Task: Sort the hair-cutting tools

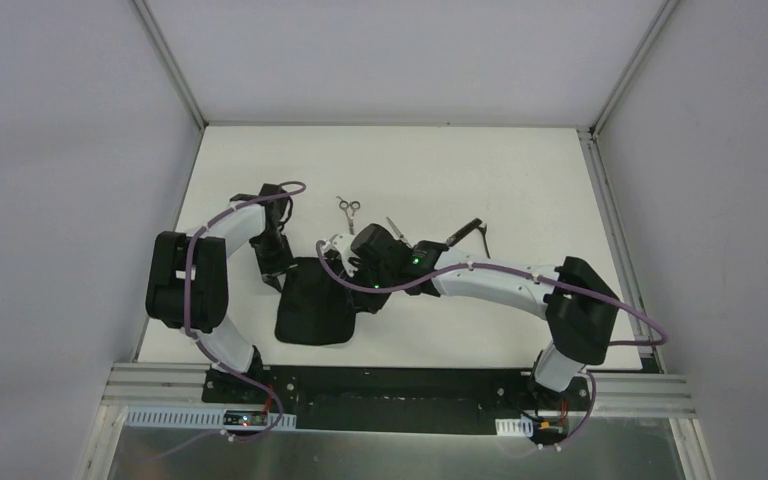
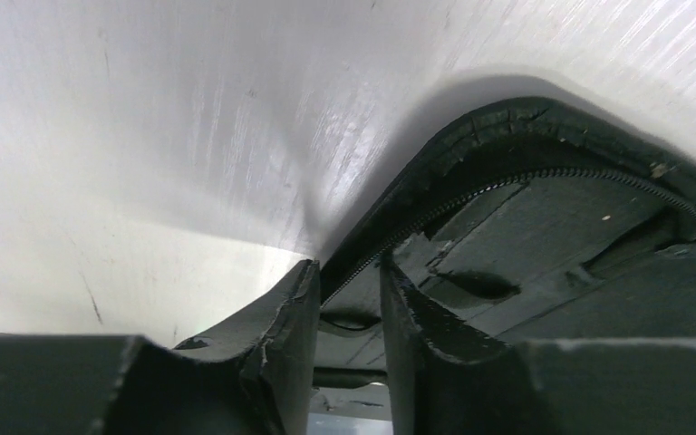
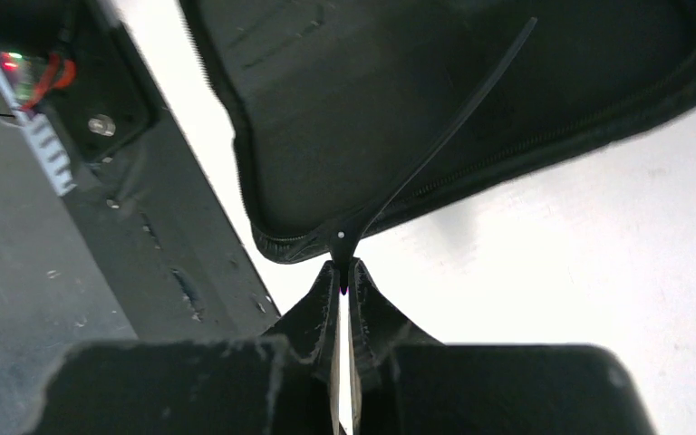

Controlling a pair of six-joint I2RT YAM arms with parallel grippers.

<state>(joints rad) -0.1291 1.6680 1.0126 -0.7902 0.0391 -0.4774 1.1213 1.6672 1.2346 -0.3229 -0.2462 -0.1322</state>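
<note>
The right tool is shut on the thin black strap of the zip case. The left tool straddles the case's far-left corner. I can't tell if it holds it.

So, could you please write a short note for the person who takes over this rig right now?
Left gripper: jaws apart, astride the zip rim of the flat black fabric case; grip uncertain.
Right gripper: shut on a thin black strip at the case's edge.
Tools: silver ring-handled scissors, slim grey tool and dark-handled tool lie on the white table beyond the case.
Done: no tool sorted yet.
Left: all tools, probably into the case.
</note>
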